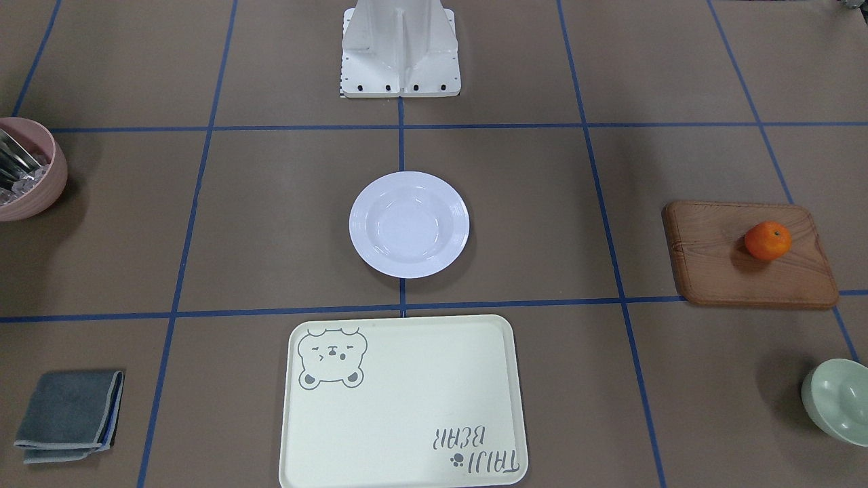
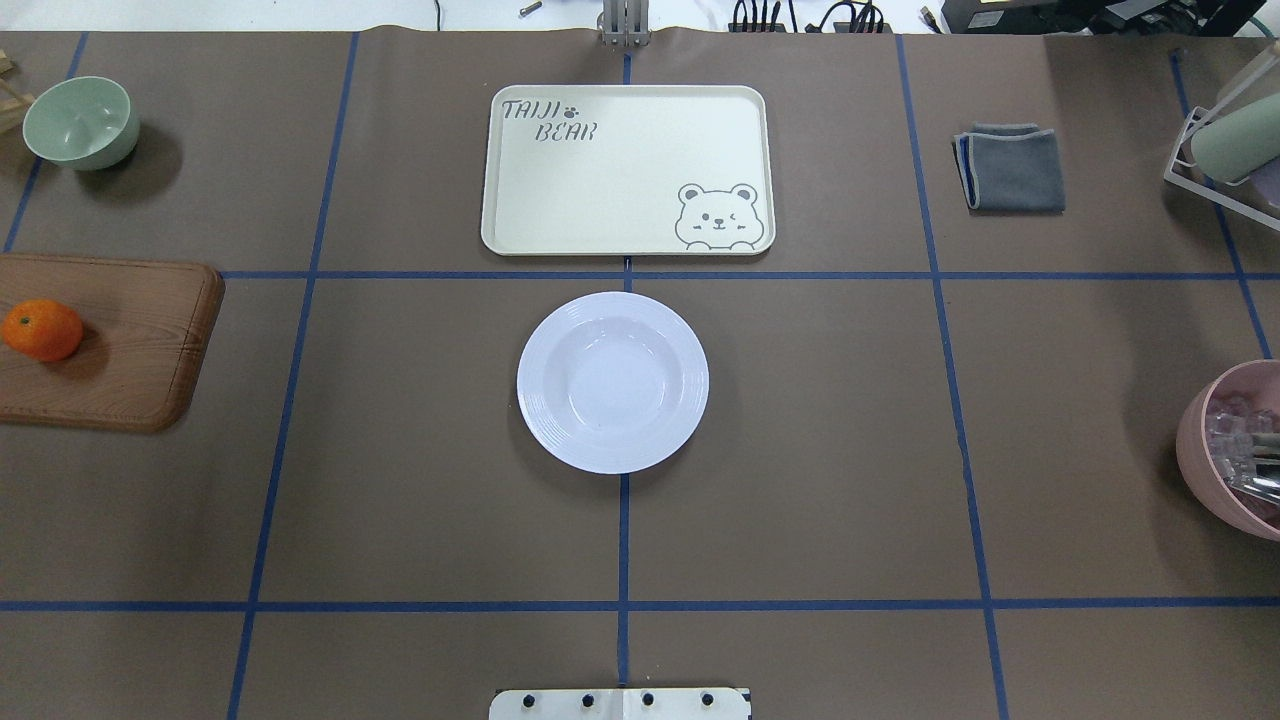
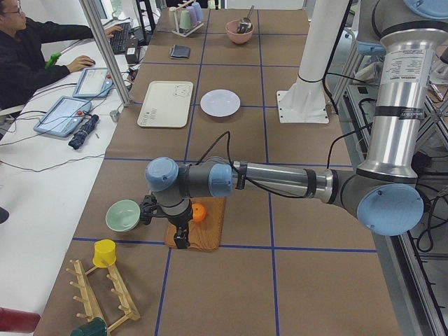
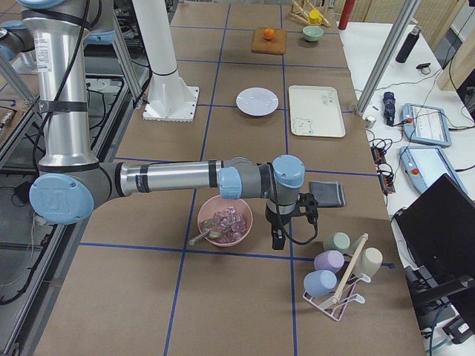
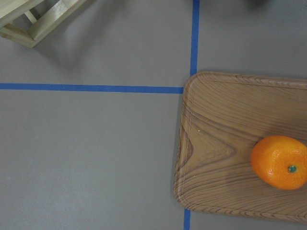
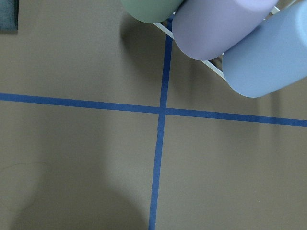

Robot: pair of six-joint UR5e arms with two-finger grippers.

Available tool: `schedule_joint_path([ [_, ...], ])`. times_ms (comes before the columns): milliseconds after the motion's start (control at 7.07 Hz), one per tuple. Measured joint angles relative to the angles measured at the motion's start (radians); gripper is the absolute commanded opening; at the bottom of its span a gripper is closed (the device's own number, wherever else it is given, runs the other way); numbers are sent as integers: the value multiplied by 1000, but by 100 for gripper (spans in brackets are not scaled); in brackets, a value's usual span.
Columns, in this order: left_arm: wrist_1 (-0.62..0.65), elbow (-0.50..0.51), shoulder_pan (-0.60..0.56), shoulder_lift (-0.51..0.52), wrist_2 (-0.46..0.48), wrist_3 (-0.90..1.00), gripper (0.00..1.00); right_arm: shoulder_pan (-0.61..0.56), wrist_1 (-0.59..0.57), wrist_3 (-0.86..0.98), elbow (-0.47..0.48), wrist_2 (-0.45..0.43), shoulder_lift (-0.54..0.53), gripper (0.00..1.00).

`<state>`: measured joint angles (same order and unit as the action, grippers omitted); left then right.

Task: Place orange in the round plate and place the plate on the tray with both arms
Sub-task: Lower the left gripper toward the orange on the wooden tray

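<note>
The orange lies on a brown wooden board at the table's end on my left side. The white round plate sits empty at the table's middle. Just beyond it lies the cream tray with the bear drawing, nothing on it. My left gripper hangs over the board's near edge, a little beside the orange; it is open. My right gripper hovers beside a pink bowl at the other end; it is open too.
A pink bowl with ice and a utensil, a folded grey cloth and a rack of cups are on my right side. A green bowl and a wooden rack stand near the board. A person sits at a side desk.
</note>
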<state>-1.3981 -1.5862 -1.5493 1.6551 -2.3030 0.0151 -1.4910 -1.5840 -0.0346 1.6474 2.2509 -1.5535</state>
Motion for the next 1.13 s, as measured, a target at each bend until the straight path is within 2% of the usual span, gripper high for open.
schedule_joint_path([
  [283,-5,-45,7,10,0,-2,99,-1,4,0,3,-8,5,100],
  [708,-95,-98,143,43,1,-112,99,0,6,1,12,-7,-3,100],
  [849,-128,-84,185,51,3,-199,99,0,7,0,11,-3,-6,100],
  [1132,-282,9,247,56,3,-329,99,0,7,-5,15,4,-6,100],
])
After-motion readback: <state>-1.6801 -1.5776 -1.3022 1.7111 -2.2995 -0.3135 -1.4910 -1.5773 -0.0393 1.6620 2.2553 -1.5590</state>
